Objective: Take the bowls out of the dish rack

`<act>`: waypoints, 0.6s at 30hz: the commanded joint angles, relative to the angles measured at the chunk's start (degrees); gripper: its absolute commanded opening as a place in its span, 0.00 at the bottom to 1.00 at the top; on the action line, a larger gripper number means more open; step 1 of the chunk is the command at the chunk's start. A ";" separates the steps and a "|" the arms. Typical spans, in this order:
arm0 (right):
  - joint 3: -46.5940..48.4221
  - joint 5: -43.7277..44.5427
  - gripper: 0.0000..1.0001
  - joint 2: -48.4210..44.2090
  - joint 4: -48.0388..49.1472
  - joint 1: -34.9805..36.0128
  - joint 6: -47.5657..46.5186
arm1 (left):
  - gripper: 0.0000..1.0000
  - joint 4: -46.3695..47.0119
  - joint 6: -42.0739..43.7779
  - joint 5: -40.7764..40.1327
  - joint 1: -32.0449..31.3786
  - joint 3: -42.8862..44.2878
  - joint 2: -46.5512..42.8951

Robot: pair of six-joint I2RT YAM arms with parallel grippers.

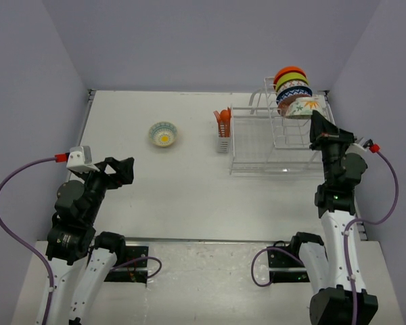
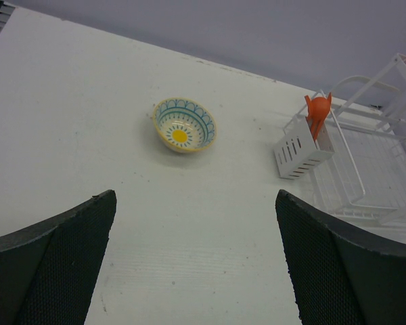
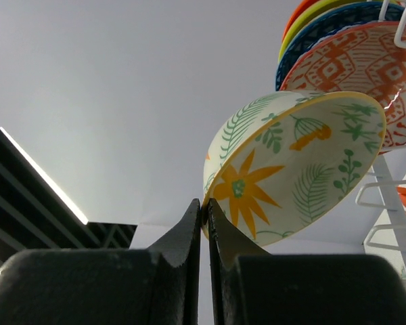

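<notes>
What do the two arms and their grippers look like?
The left arm and right arm have white links and black joints. The left gripper and right gripper are black, each with two flat fingers; the pads are finely textured. A purple cable with a red connector leaves each wrist.

camera placement: one overhead, two wrist views.
top looks down from behind the near edge; left wrist faces forward, low, sharing dish rack (image 1: pixel 257 145) and lone bowl (image 1: pixel 163 134) with it; right wrist looks up, close under a leaf-patterned bowl (image 3: pixel 291 169).
</notes>
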 commanded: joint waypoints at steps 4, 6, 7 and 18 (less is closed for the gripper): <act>1.98 -5.70 0.00 -2.73 7.08 -0.24 0.40 | 1.00 0.27 -0.38 -0.69 -0.16 0.04 -0.15; 5.99 -8.43 0.00 -2.73 3.14 -0.24 -4.16 | 1.00 0.36 -0.38 -0.70 -0.25 0.13 0.03; 7.76 -9.75 0.00 -2.82 1.47 -0.24 -9.57 | 1.00 0.27 -0.38 -0.70 -0.16 0.13 0.20; 26.83 -33.20 0.00 3.40 -8.19 0.98 -33.33 | 1.00 0.19 -0.47 -1.40 -0.25 2.06 2.04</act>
